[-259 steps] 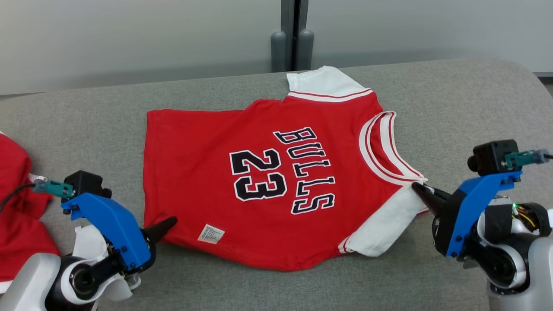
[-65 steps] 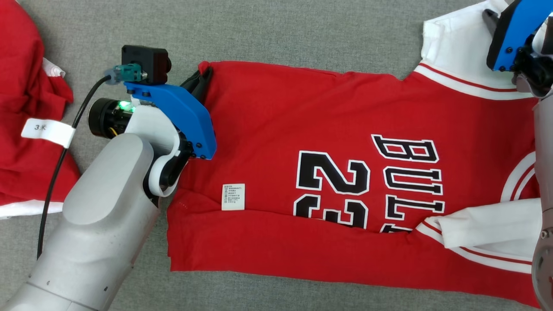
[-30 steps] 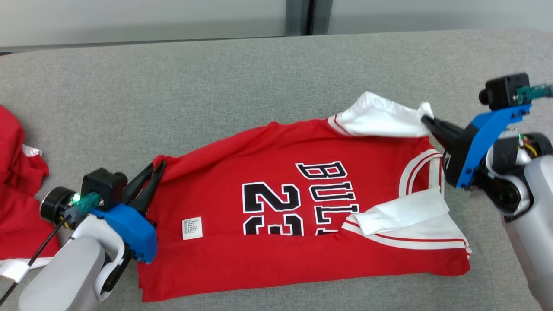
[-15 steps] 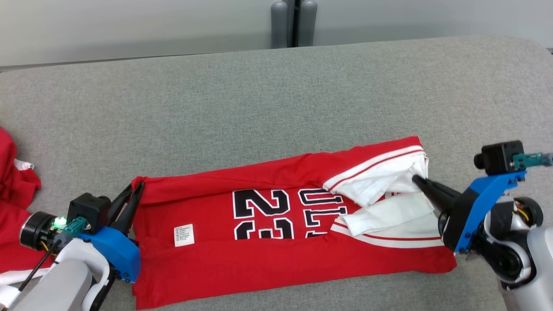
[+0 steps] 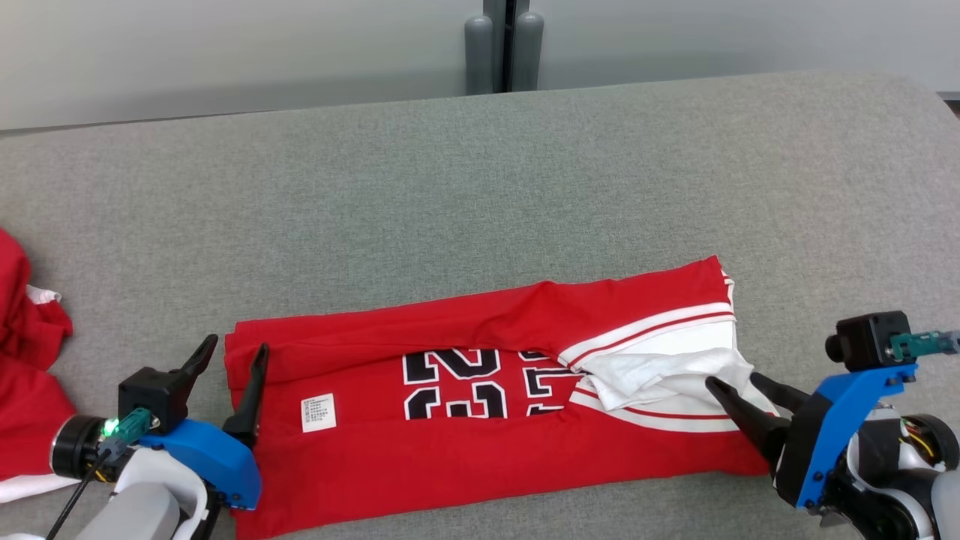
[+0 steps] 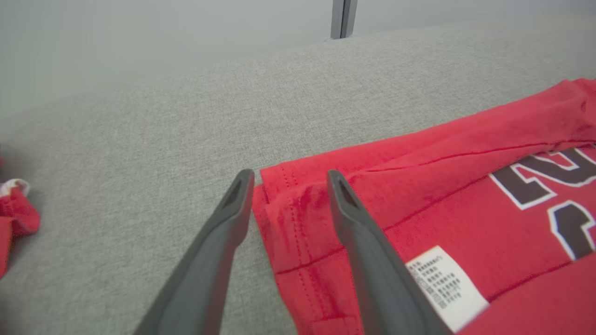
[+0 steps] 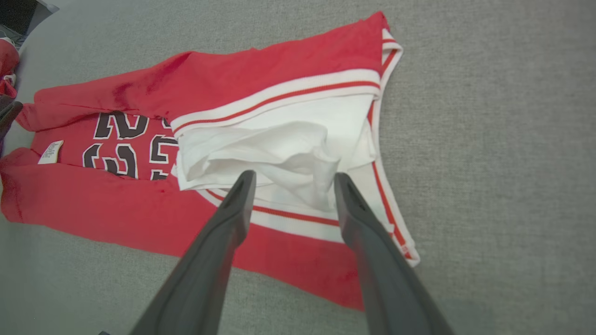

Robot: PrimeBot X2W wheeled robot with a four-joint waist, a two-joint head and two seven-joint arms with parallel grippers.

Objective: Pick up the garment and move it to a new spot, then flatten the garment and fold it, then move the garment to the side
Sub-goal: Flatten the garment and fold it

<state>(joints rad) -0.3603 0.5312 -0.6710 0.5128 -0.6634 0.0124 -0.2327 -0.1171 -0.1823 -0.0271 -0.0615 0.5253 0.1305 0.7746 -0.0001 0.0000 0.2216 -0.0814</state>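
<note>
The garment [image 5: 465, 450] is a red jersey with black numbers and white sleeves, lying as a long strip with both long edges folded toward its middle. My left gripper [image 5: 237, 343] stands open at the strip's left end, and in the left wrist view the garment's [image 6: 465, 153] corner hem lies between the left gripper's [image 6: 289, 173] spread fingers. My right gripper [image 5: 733, 379] is open at the right end. In the right wrist view its fingers straddle the bunched white sleeve of the garment [image 7: 279, 60], the right gripper [image 7: 293, 174] gripping nothing.
Another red garment [image 5: 22, 360] is heaped at the left edge of the grey padded surface [image 5: 480, 187]. Two grey posts [image 5: 502, 41] stand behind the surface's far edge, against a pale wall. A white label [image 5: 319, 412] shows near the jersey's left end.
The far long edge was carried over and laid on the jersey's middle. Both grippers, shut on the cloth before, have opened and let go. The head camera also shifted.
</note>
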